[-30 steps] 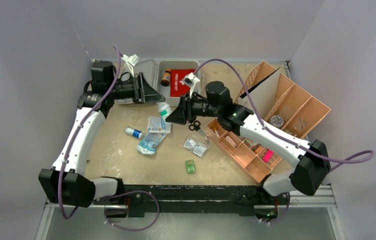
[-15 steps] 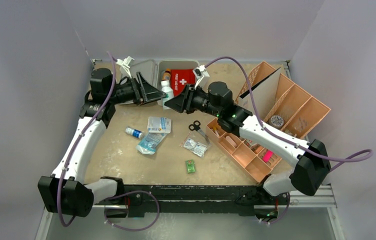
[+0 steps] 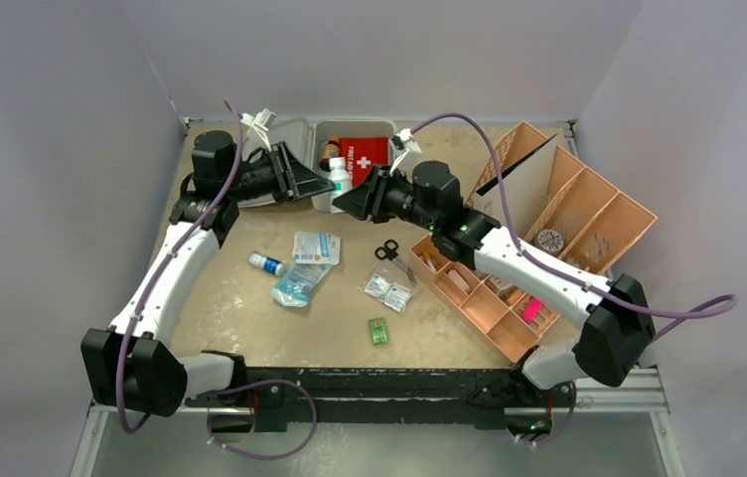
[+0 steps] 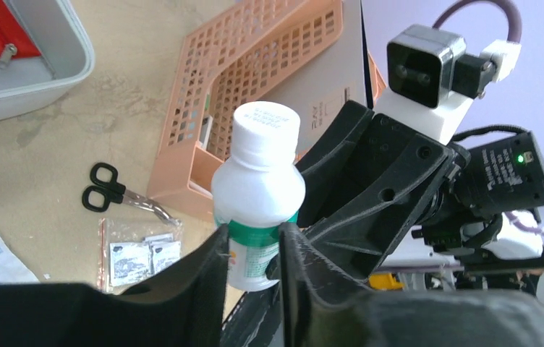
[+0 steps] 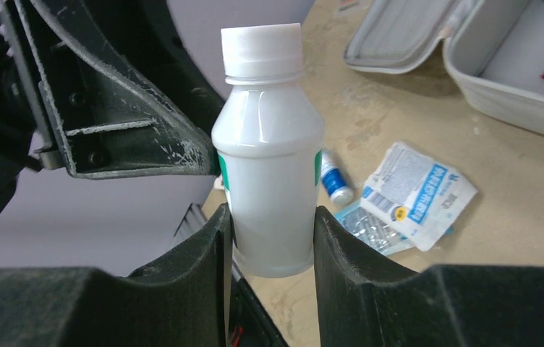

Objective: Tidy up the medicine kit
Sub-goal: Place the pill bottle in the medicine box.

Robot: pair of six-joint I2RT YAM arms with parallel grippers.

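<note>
Pinching one white bottle (image 5: 268, 159), right fingers (image 5: 197, 278) hover next to left fingers by the open pale-grey medicine kit (image 5: 508, 90)

bottle (image 4: 258, 181) label: mostly behind fingers of my left gripper (image 4: 252, 231)
bottle lower sides: covered by fingers of my right gripper (image 5: 270, 217)
case (image 4: 52, 65): cut off, left wrist view
tray (image 3: 494, 333) contents: too small to name

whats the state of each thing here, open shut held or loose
medicine kit: open, lid flat beside it
white bottle: capped, held in the air by the right gripper
left gripper: partly open, next to the white bottle
right gripper: shut on the white bottle
scissors: closed, lying loose
</note>
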